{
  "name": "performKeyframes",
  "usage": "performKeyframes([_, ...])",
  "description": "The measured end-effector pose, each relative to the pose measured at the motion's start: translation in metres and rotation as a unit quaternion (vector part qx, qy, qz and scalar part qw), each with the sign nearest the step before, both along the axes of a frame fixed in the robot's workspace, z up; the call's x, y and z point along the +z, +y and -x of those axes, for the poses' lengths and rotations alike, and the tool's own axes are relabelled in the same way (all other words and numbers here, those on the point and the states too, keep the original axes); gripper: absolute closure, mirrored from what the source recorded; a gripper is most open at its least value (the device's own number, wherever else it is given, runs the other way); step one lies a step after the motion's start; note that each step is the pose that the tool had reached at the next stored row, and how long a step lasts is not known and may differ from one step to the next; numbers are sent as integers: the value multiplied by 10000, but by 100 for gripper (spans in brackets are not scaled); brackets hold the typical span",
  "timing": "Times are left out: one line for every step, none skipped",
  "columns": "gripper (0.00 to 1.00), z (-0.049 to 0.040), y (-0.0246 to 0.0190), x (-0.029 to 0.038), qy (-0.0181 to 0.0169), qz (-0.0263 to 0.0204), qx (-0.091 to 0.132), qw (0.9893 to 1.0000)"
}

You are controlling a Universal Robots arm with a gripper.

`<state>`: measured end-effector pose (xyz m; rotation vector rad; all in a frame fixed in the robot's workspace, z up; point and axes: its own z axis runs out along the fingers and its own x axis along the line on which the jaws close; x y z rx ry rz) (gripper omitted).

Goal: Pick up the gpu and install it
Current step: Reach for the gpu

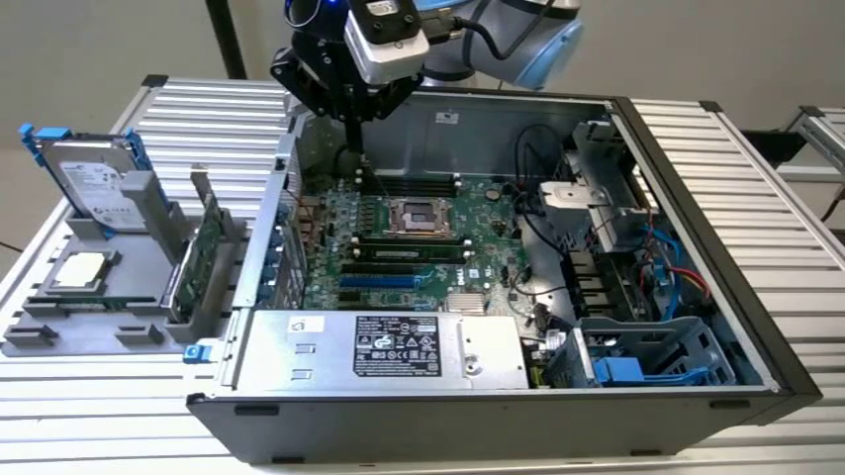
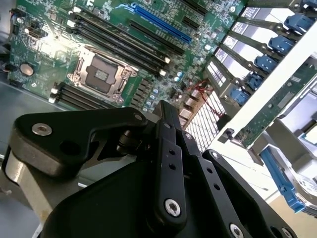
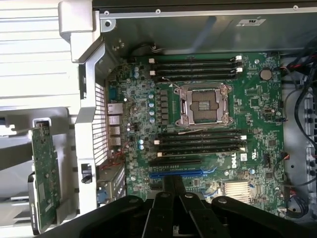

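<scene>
The gpu (image 1: 201,259) is a thin green card standing on edge in a grey holder (image 1: 79,332), on the exterior view's left, outside the open computer case (image 1: 687,247). Its green edge also appears in both wrist views (image 3: 45,183) (image 2: 277,106). My gripper (image 1: 356,119) hangs over the back of the motherboard (image 1: 410,237), well apart from the gpu. Its fingers are shut together with nothing between them in both wrist views (image 3: 173,182) (image 2: 166,108). A blue card slot (image 3: 176,173) lies on the board further toward the front than the fingertips.
A silver hard drive with blue clips (image 1: 93,183) and a small square processor chip (image 1: 82,269) sit in the same holder. Inside the case are the power supply (image 1: 396,346), the empty processor socket (image 1: 420,216), cables (image 1: 660,267) and a drive cage (image 1: 660,356).
</scene>
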<state>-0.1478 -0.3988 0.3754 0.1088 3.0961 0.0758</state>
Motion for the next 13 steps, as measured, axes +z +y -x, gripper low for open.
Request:
performKeyframes([100, 10, 0, 0, 0, 0, 0, 10000])
performKeyframes([100, 19, 0, 0, 0, 0, 0, 10000])
performKeyframes([100, 28, 0, 0, 0, 0, 0, 10000])
performKeyframes([100, 36, 0, 0, 0, 0, 0, 10000])
performKeyframes([100, 45, 0, 0, 0, 0, 0, 10000])
performKeyframes([100, 53, 0, 0, 0, 0, 0, 10000])
performKeyframes([100, 60, 0, 0, 0, 0, 0, 10000])
performKeyframes([100, 68, 0, 0, 0, 0, 0, 10000])
performKeyframes([100, 76, 0, 0, 0, 0, 0, 10000])
performKeyframes([100, 82, 0, 0, 0, 0, 0, 10000])
performKeyframes([100, 89, 0, 0, 0, 0, 0, 10000])
performKeyframes([100, 95, 0, 0, 0, 0, 0, 10000])
performKeyframes([100, 102, 0, 0, 0, 0, 0, 10000])
